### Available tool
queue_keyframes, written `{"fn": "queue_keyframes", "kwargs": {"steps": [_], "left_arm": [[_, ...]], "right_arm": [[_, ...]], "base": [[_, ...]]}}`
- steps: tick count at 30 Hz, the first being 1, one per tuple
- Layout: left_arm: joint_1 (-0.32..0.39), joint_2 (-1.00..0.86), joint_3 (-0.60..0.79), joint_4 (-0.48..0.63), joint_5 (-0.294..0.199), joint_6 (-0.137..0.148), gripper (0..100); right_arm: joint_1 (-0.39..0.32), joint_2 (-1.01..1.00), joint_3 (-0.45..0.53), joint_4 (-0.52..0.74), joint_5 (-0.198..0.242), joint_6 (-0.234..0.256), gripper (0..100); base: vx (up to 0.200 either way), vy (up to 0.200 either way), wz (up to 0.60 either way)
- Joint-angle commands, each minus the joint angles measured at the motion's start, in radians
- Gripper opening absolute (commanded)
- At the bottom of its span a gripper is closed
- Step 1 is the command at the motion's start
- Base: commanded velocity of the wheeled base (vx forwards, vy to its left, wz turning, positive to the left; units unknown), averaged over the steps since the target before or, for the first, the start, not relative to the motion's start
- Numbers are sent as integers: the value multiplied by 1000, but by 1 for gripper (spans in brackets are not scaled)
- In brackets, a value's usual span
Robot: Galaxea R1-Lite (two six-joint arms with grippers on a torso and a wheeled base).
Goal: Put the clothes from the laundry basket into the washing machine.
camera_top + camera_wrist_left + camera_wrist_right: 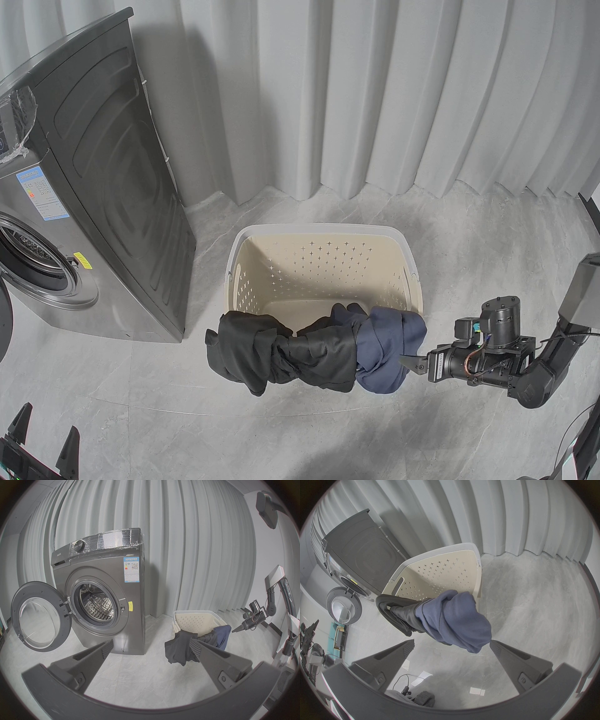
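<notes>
Open floor (475, 250) lies on every side of the laundry basket (325, 228), with a bare strip between it and the washing machine (106, 206) on your left. The basket stands well apart from the pleated white curtain (387, 94) behind it.

A black garment (294, 353) and a navy garment (384, 340) are twisted together and draped over the basket's near rim, hanging down its outer side toward you. The black one is on the machine's side and the navy one on your right.

Your right gripper (412, 363) is level with the navy garment and just beside its edge, fingers spread wide and holding nothing. You cannot tell whether a fingertip touches the cloth. Your left gripper (47, 431) is low at the near left, also spread and holding nothing, well apart from the clothes.

The floor is pale grey, marbled and smooth.

The left wrist view gives you the machine's front, with the round door (40, 616) swung fully out to the side and the steel drum (95, 602) exposed. The head view gives you mainly its side panel. The right wrist view adds white paper slips (476, 691) lying on the floor near you.
</notes>
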Motion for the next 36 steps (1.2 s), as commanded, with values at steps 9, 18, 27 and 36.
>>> {"fn": "queue_keyframes", "kwargs": {"steps": [9, 18, 27, 36], "left_arm": [[0, -13, 18, 0, 0, -1, 100], [0, -13, 18, 1, -2, -1, 100], [0, -13, 18, 1, -2, -1, 100], [0, -13, 18, 1, -2, -1, 100]], "right_arm": [[14, 124, -61, -17, -1, 1, 100], [14, 190, -128, -61, -1, 13, 100], [5, 203, -148, -68, -1, 15, 100], [12, 201, -155, -92, -1, 29, 0]], "base": [[0, 0, 0], [0, 0, 0], [0, 0, 0], [0, 0, 0]]}}
